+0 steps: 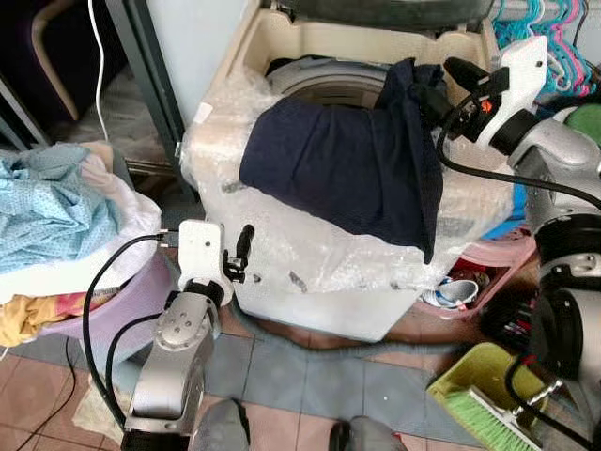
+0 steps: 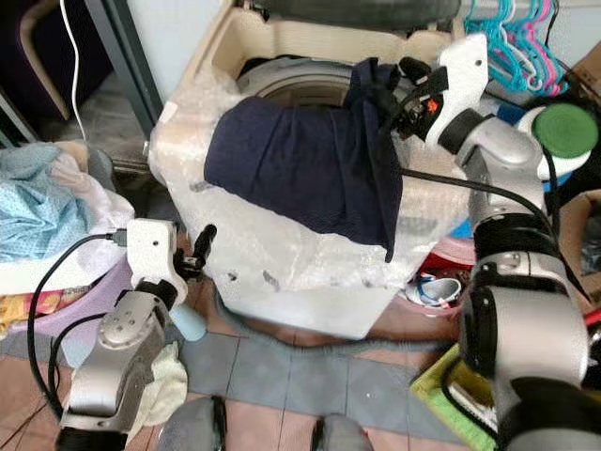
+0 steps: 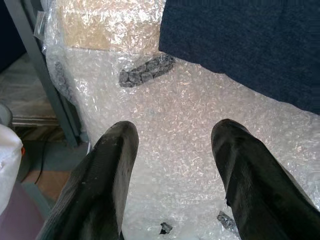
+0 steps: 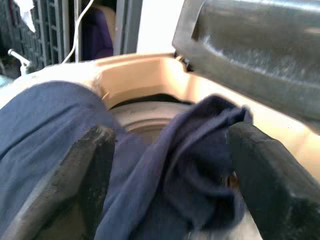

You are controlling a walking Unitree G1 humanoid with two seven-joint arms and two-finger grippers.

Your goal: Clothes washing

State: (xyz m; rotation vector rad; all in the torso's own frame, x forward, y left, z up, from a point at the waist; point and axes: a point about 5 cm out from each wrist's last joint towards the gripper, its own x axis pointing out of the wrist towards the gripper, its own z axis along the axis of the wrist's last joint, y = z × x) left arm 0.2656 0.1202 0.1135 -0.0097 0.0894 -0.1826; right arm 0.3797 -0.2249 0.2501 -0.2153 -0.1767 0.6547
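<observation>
Left eye view: centre of the frame, a top-loading washing machine (image 1: pixel 282 42) swathed in bubble wrap (image 1: pixel 310 254), lid up, drum mouth open at upper centre. Draped over its front rim, a dark navy garment (image 1: pixel 347 164), one end bunched at upper right and reaching toward the drum, the rest hanging down the front. At upper right, the right gripper (image 1: pixel 441 89) against that bunched end. At lower left, the left gripper (image 1: pixel 242 252) just beside the wrapped front panel, holding nothing. At far left, a lilac laundry basket (image 1: pixel 141 291) heaped with pale blue and cream clothes (image 1: pixel 47 202). At lower right, a green brush (image 1: pixel 488 413).

Right eye view: same layout, shifted leftward. Right gripper's black fingers open at the navy bunch at upper centre-right. Coloured hangers (image 2: pixel 512 33) at the top right corner.

Left wrist view: two black fingers (image 3: pixel 110 170) spread wide across the lower half, bubble wrap between them, nothing gripped. Navy hem at upper right, well clear of the fingers.

Right wrist view: both fingers (image 4: pixel 87 170) parted wide at either lower corner, the crumpled navy fold lying between them, not pinched. Beige machine rim and grey lid (image 4: pixel 260 45) behind.

Handling, as a judgement: soft, limp, light cloth, prone to slide off the slick wrap toward the hanging side. Best hold likely the thick bunched fold by the drum, closed on several layers, then lifted over the rim and into the opening.
</observation>
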